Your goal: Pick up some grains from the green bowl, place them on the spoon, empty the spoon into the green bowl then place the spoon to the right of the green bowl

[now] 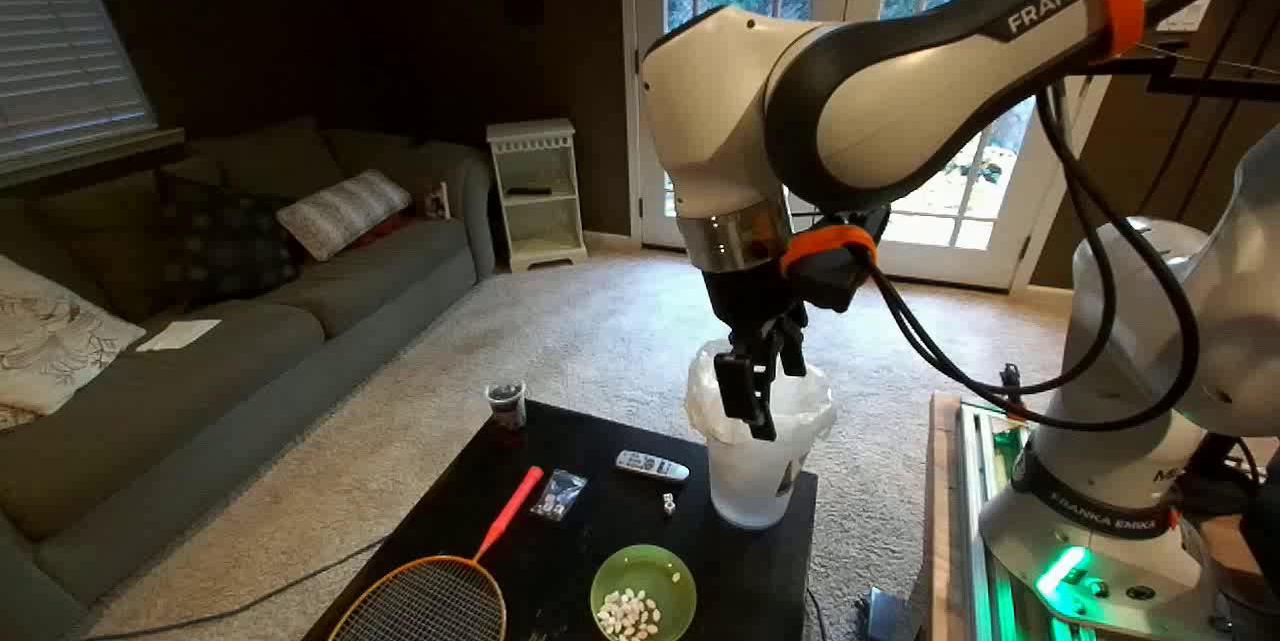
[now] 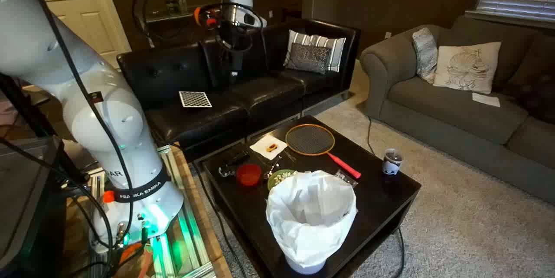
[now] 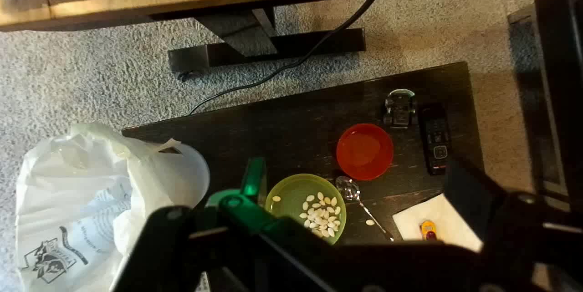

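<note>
Gripper (image 3: pixel 357 187): one, black. From my remote seat I see its fingers spread, standing well apart in the wrist view; in both exterior views it hangs raised, pointing down.

Black table (image 2: pixel 377 195): one, bearing every item below.

Green bowl (image 3: pixel 289 194): one, round, upright. In the wrist view I have it framed between the fingers, its left edge bordering one of them.

Spoon (image 3: pixel 352 192): one, shiny. Lies right of the green bowl in the wrist view, head just beside the rim, handle running to the near right. Whether head and rim touch, I cannot tell.

Grains (image 3: pixel 321 217): many, whitish, oval. Most heaped in the near right part of the green bowl, a single one apart at its left; one stray on the table beside the spoon's handle.

Red bowl (image 3: pixel 364 151): one, right of the green bowl and farther, close to the spoon's head.

Small wheeled object (image 3: pixel 401 110): one, beyond the red bowl, to its right.

Black remote (image 3: pixel 435 139): one, further right.

White napkin (image 3: pixel 438 207): one, near right, a yellow toy car (image 3: pixel 428 228) on it.

Lined bin (image 2: pixel 308 226): one, white, left of the green bowl in the wrist view.

In an exterior view I also list: racket (image 1: pixel 430 601), left of the green bowl; clear packet (image 1: pixel 558 496), just right of its handle; grey remote (image 1: pixel 652 466), left of the bin; cup (image 1: pixel 507 406), far left corner.
</note>
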Motion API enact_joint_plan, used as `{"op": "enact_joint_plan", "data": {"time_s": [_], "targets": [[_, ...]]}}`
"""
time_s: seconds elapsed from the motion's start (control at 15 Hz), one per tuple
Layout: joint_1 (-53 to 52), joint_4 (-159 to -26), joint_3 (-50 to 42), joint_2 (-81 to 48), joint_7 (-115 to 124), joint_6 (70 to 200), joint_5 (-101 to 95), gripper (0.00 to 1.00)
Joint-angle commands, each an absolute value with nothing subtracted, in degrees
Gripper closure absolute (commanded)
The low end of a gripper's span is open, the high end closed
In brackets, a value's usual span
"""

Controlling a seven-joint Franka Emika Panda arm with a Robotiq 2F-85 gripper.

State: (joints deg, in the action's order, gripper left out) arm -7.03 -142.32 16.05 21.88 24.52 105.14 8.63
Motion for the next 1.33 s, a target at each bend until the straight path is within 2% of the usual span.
{"op": "enact_joint_plan", "data": {"time_s": [0.0,0.13,0.33,0.8,0.87,0.93,1.27], "targets": [[-7.64,-142.23,15.45,21.81,24.70,105.03,8.41,0.00],[-7.64,-142.23,15.45,21.81,24.70,105.04,8.41,0.00],[-8.35,-142.12,16.65,15.30,23.45,110.59,8.15,0.00],[-14.57,-140.72,18.48,-9.30,19.21,135.96,5.07,0.00],[-14.98,-139.26,17.85,-12.73,17.01,136.36,7.32,0.00],[-15.30,-142.86,17.50,-5.81,18.72,134.40,7.56,0.00],[-15.56,-142.18,16.91,-7.71,18.64,135.31,7.59,0.00]]}}
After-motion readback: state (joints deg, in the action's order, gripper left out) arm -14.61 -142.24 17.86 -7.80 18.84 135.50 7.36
